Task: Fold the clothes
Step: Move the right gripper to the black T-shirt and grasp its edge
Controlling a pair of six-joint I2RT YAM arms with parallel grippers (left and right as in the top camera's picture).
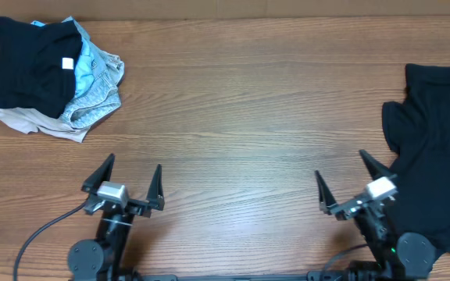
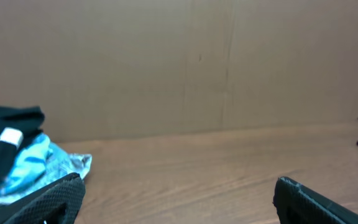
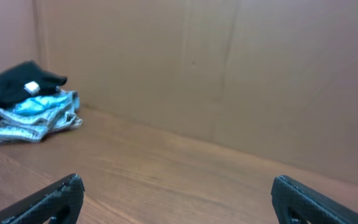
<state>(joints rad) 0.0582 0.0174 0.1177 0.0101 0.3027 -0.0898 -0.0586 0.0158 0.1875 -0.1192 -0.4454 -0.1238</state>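
Observation:
A large black T-shirt (image 1: 436,148) lies rumpled at the table's right edge, partly out of view. A pile at the far left holds a folded black piece (image 1: 33,70) with a white tag, a light-blue piece (image 1: 96,78) and a beige piece (image 1: 30,121). The pile also shows in the left wrist view (image 2: 23,162) and the right wrist view (image 3: 30,106). My left gripper (image 1: 131,176) is open and empty near the front edge, with bare wood between its fingers in its wrist view (image 2: 179,196). My right gripper (image 1: 342,183) is open and empty beside the T-shirt; its wrist view (image 3: 176,196) shows bare wood too.
A brown cardboard wall (image 2: 197,62) stands along the table's far edge. The wooden table (image 1: 241,109) runs between the pile and the T-shirt. A black cable (image 1: 33,238) runs from the left arm's wrist.

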